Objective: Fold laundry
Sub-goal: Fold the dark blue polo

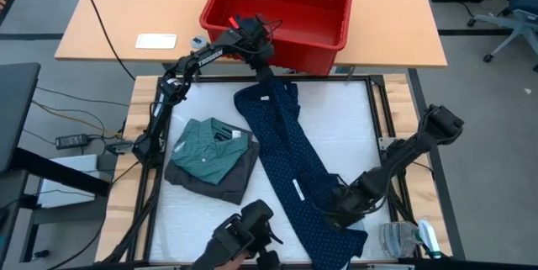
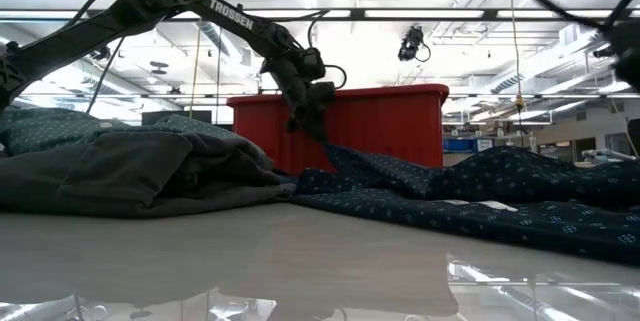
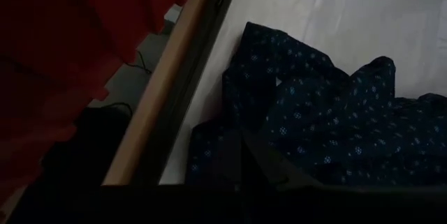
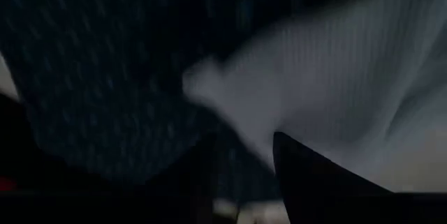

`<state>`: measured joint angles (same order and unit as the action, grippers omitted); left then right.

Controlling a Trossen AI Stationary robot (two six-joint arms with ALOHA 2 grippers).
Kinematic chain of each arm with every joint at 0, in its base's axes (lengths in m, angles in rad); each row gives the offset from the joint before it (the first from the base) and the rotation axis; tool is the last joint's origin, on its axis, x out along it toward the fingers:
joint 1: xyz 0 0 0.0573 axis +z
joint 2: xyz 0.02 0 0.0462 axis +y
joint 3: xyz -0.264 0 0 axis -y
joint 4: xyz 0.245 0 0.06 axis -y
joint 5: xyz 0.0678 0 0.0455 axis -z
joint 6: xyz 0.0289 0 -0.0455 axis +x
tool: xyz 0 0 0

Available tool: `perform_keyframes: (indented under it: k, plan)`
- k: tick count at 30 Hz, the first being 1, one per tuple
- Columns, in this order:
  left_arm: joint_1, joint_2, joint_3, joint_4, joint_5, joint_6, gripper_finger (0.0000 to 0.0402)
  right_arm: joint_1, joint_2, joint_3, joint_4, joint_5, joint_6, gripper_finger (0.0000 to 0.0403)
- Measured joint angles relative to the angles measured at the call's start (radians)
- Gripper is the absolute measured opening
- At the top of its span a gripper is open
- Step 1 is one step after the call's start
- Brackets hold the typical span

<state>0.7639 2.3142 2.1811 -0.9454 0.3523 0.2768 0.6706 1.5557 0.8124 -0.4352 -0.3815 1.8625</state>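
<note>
- Navy piece lies stretched lengthwise across the table; held at one end, presumably to flatten it for folding.
- Left gripper clamps its far end by the basket.
- Right gripper at near end; part open, not holding it yet.
- Teal shirt folded on grey piece, set aside.

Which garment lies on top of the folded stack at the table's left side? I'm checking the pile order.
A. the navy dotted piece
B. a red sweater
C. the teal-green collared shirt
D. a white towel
C: the high view shows the teal-green collared shirt folded on the charcoal grey piece.
</note>
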Motion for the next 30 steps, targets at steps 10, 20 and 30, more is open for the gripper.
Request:
perform_keyframes:
  k: [10, 20, 30]
  plan:
    - [0.002, 0.000, 0.000, 0.010, 0.000, 0.000, 0.0000, 0.054, -0.160, 0.118, -0.259, 0.184, 0.060, 0.0144]
    - [-0.002, 0.000, 0.000, 0.002, 0.000, -0.004, 0.0000, -0.054, -0.252, -0.012, -0.288, 0.439, 0.242, 0.0145]
    - [-0.013, 0.000, 0.000, 0.001, 0.000, -0.004, 0.0000, -0.108, -0.247, -0.139, -0.133, 0.442, 0.285, 0.0137]
